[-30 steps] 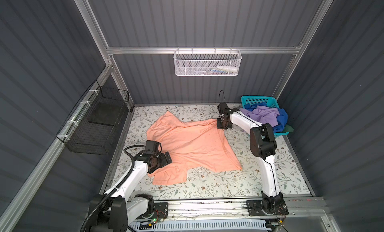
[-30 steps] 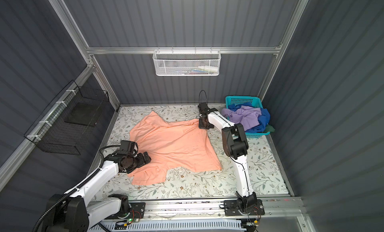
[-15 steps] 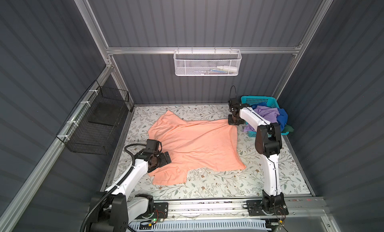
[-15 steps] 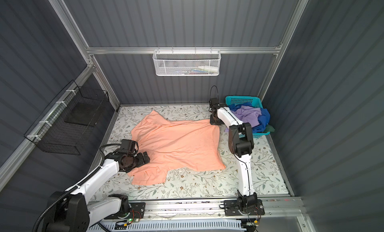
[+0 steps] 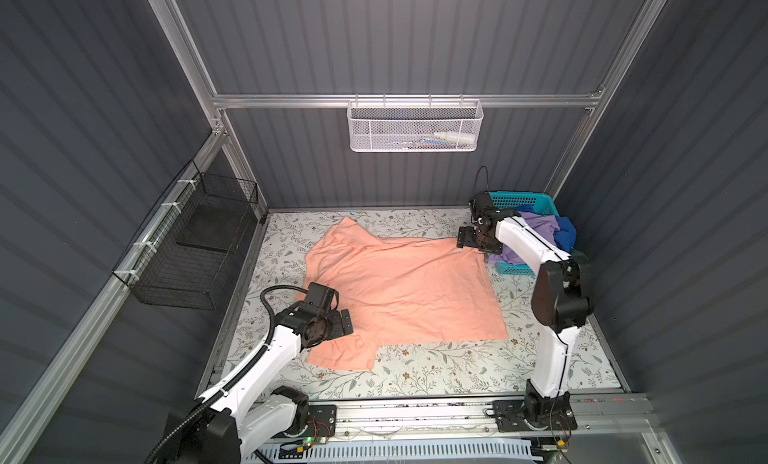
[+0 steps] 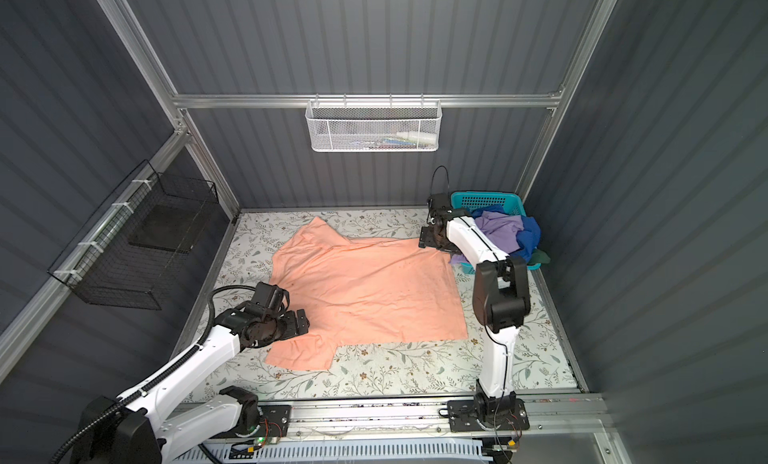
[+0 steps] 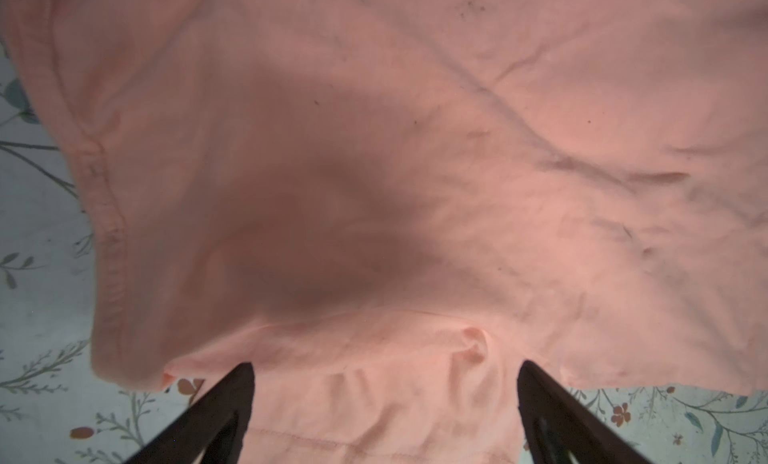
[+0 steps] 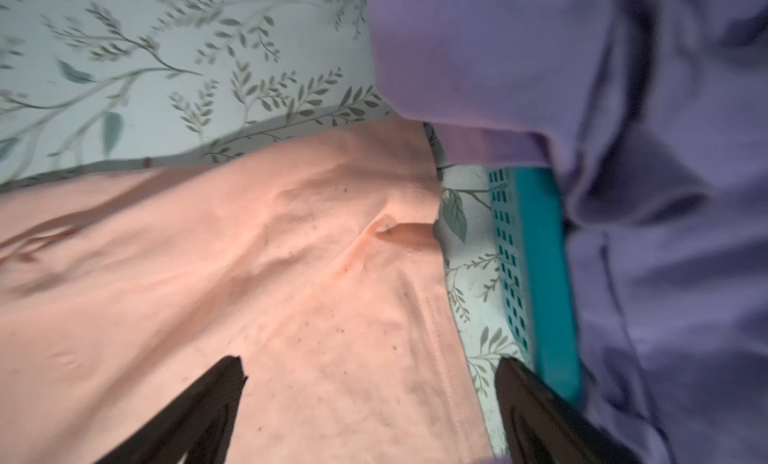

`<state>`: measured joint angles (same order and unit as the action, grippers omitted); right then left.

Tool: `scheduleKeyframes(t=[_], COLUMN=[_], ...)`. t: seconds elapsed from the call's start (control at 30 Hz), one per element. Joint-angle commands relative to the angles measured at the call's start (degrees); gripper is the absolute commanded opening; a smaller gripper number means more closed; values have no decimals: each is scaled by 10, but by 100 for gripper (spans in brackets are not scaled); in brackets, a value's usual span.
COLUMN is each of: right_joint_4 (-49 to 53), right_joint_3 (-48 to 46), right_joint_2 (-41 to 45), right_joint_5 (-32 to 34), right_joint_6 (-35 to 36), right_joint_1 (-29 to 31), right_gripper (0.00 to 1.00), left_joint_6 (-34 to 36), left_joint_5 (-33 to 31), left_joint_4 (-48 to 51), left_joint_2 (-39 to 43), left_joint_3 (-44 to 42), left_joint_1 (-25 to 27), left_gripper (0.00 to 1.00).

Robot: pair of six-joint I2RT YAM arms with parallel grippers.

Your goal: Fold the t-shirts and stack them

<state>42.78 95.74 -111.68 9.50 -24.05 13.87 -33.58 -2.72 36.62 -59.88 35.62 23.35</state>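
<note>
A peach-orange t-shirt (image 5: 403, 287) (image 6: 365, 291) lies spread, plain side up, on the floral tabletop. My left gripper (image 5: 345, 322) (image 6: 301, 320) (image 7: 384, 370) stands open over its near-left sleeve; the cloth (image 7: 415, 170) lies loose under the wide-apart fingers. My right gripper (image 5: 467, 237) (image 6: 428, 237) (image 8: 370, 366) is open above the shirt's far-right hem corner (image 8: 249, 274), beside the teal basket (image 5: 519, 200) (image 6: 486, 200) (image 8: 540, 254). A lavender t-shirt (image 5: 536, 229) (image 6: 498, 229) (image 8: 623, 108), a blue one (image 5: 565, 233) (image 6: 530, 233) and a dark green one (image 5: 579, 256) (image 6: 540, 258) are heaped in the basket.
A black wire basket (image 5: 199, 241) hangs on the left wall. A white mesh basket (image 5: 415, 125) hangs on the back wall. The lavender cloth spills over the basket's side close to the right gripper. Bare floral table (image 5: 436, 374) runs along the front.
The right gripper pulled the shirt's far-right corner rightward toward the basket, then opened and let it go. The shirt now lies wider and flatter. The left arm has hardly moved.
</note>
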Motion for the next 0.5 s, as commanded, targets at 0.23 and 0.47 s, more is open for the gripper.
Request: scheduleKeyframes(t=[0.23, 0.47], right_joint_4=[-90, -109], right_joint_3=[-191, -273], right_joint_2=[159, 219], right_joint_5=[-73, -88], right_joint_6=[-67, -79], right_joint_1=[65, 74], right_gripper=[98, 98], left_joint_6=[-93, -115], left_joint_5=[-27, -57], left_joint_4=[3, -37], left_joint_2=[-19, -59], left_joint_3=[-37, -57], left_joint_1=[131, 171], left_gripper=[93, 91])
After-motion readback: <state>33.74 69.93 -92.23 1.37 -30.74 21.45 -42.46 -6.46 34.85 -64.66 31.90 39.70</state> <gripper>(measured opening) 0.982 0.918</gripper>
